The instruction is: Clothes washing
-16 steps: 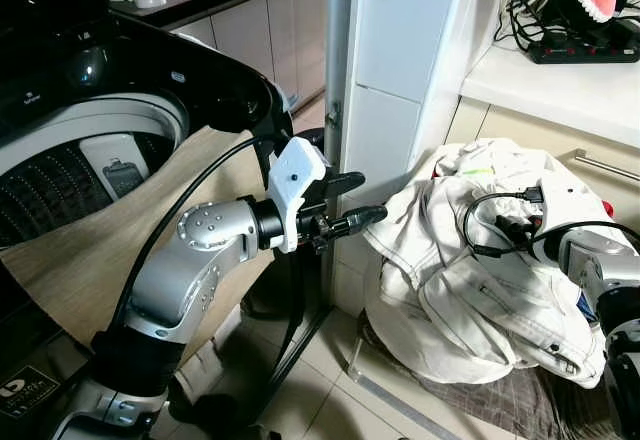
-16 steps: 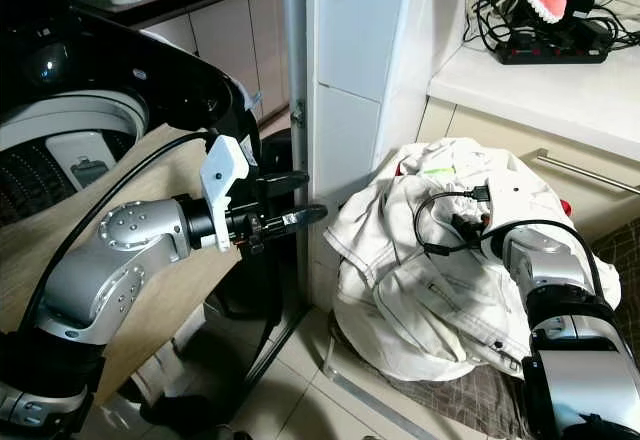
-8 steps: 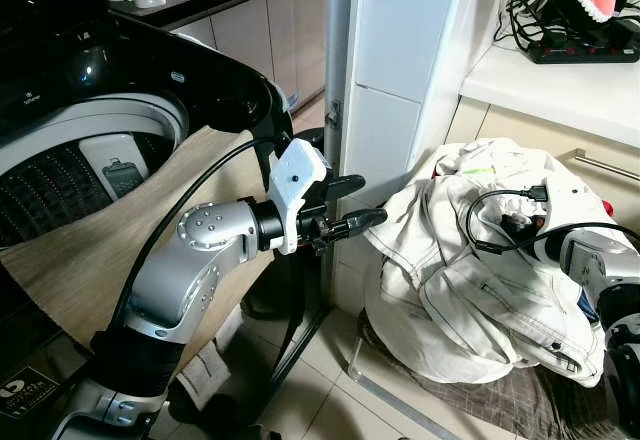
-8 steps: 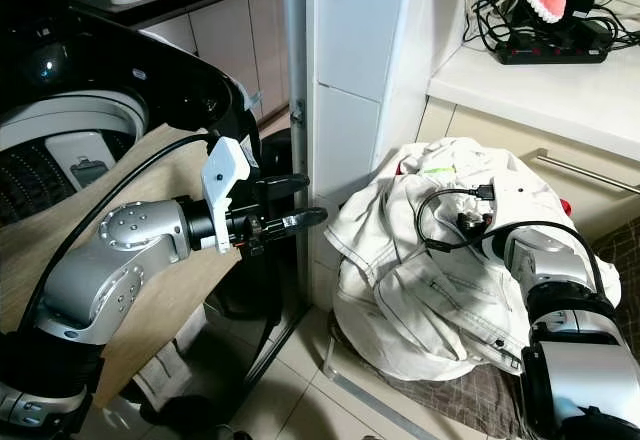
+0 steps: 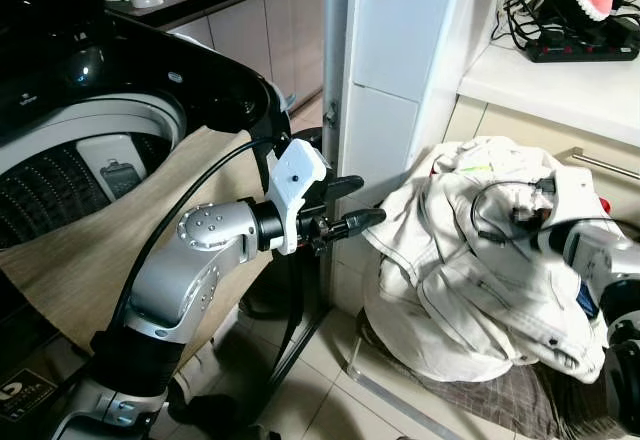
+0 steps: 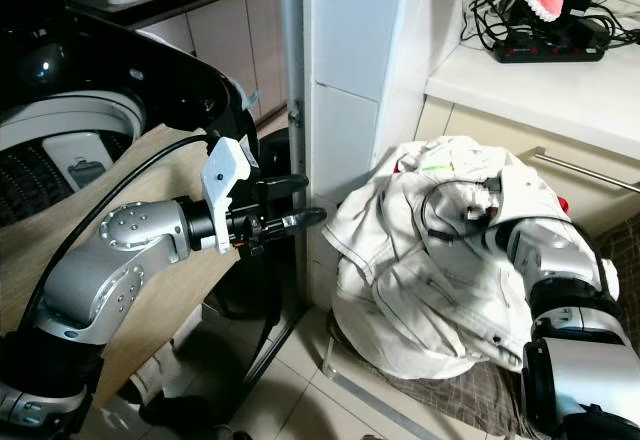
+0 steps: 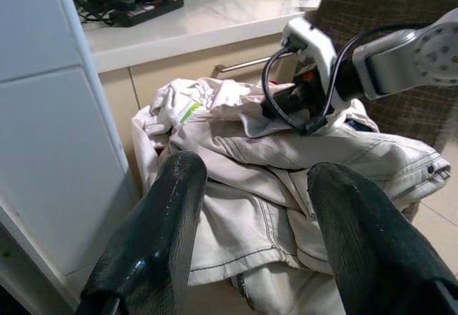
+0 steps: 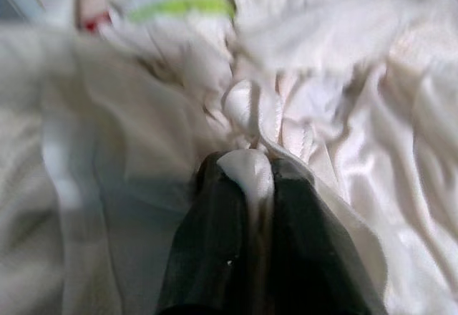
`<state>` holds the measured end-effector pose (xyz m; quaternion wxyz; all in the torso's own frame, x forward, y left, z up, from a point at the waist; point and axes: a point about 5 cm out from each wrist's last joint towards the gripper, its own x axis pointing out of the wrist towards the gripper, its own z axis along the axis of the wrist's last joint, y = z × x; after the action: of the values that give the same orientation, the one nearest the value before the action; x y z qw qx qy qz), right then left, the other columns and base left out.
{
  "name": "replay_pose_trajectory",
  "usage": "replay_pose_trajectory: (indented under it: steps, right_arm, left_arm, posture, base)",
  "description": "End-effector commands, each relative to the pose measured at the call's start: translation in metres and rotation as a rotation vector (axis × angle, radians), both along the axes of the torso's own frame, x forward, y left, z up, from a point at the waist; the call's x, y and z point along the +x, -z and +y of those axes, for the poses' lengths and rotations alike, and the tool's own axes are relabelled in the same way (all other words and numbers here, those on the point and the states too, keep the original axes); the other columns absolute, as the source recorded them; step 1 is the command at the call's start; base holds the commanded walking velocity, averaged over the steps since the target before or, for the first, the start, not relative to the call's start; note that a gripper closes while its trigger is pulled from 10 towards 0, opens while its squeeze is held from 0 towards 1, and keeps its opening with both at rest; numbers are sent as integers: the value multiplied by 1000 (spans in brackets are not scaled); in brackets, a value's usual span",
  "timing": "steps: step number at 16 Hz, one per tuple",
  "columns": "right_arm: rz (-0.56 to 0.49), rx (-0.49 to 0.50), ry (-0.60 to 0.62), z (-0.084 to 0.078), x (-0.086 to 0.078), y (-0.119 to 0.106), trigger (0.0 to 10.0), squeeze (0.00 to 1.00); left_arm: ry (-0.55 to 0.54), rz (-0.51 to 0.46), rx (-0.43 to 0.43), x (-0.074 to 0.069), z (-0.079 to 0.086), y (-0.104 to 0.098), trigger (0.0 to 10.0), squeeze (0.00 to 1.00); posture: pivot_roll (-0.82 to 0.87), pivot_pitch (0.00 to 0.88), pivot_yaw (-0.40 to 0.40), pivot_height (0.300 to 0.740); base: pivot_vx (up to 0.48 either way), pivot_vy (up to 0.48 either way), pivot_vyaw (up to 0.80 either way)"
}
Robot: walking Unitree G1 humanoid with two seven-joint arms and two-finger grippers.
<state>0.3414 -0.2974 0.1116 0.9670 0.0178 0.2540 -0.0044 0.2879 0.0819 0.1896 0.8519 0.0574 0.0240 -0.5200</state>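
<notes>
Even, soft indoor light keeps the head views sharp, with glare on the glossy black washer lid (image 5: 200, 70) at ten o'clock, while the right wrist view is blurred, its pale clothes (image 8: 143, 150) washed-out and unfocused.

1. My left hand (image 5: 362, 200) has open air straight ahead to the pile of white clothes (image 5: 480, 280), fingers spread.
2. The white pillar (image 5: 385, 110) sits tight beside that gap.
3. The washer rim (image 5: 230, 85) crowds in behind my left arm.
4. The counter (image 5: 560, 85) stands behind the pile.
</notes>
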Motion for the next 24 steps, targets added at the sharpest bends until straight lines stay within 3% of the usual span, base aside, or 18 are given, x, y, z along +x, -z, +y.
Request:
replay_pose_trajectory:
  steps: [1, 2, 3, 5, 7, 11, 13, 16, 17, 19, 22, 24]
  right_arm:
    - [-112, 7, -35, -1, 8, -32, 0, 0]
    - [-180, 11, -106, 6, 8, -53, 0, 0]
    - [-180, 11, -106, 6, 8, -53, 0, 0]
    - [-387, 168, -316, 36, -4, -118, 0, 0]
    - [-438, 126, -423, 47, -15, -140, 0, 0]
    - [-516, 54, -371, 43, -20, -168, 0, 0]
    - [-561, 148, -405, 51, -24, -185, 0, 0]
    - [-634, 308, -578, 80, -36, -207, 0, 0]
    - [-692, 406, -665, 97, -42, -223, 0, 0]
    - [-750, 515, -732, 112, -47, -241, 0, 0]
    - [-783, 603, -772, 120, -50, -253, 0, 0]
    - [-760, 655, -772, 121, -51, -250, 0, 0]
  left_arm:
    - [-40, -50, -13, 4, 3, -10, 10000, 0]
    - [-68, -58, -32, 6, 4, -12, 10000, 0]
    - [-68, -58, -32, 6, 4, -12, 10000, 0]
    - [-165, -107, -115, 17, 6, -25, 10000, 0]
    - [-185, -126, -137, 21, 5, -30, 10000, 0]
    - [-154, -131, -150, 17, -5, -29, 10000, 0]
    - [-120, -117, -178, 13, -16, -28, 10000, 0]
    - [-71, -107, -259, 9, -33, -38, 10000, 0]
    - [-52, -116, -342, 7, -41, -48, 10000, 0]
    - [-50, -130, -437, 6, -46, -59, 10000, 0]
    - [-48, -130, -493, 6, -46, -65, 10000, 0]
    - [-17, -99, -622, 2, -43, -75, 10000, 0]
  posture:
    - [-100, 0, 35, 740]
    - [-103, 0, 34, 740]
    - [-103, 0, 34, 740]
    - [-114, 0, 35, 740]
    - [-114, 0, 35, 740]
    - [-127, 0, 38, 740]
    - [-120, 0, 29, 740]
    - [-119, 0, 27, 740]
    - [-122, 0, 30, 740]
    - [-126, 0, 29, 740]
    - [-127, 0, 26, 740]
    - [-124, 0, 19, 740]
  base:
    - [0, 0, 0]
    - [0, 0, 0]
    - [0, 0, 0]
    - [0, 0, 0]
    - [0, 0, 0]
    - [0, 0, 0]
    - [0, 0, 0]
    - [0, 0, 0]
    - [0, 0, 0]
    - [0, 0, 0]
    - [0, 0, 0]
    - [0, 0, 0]
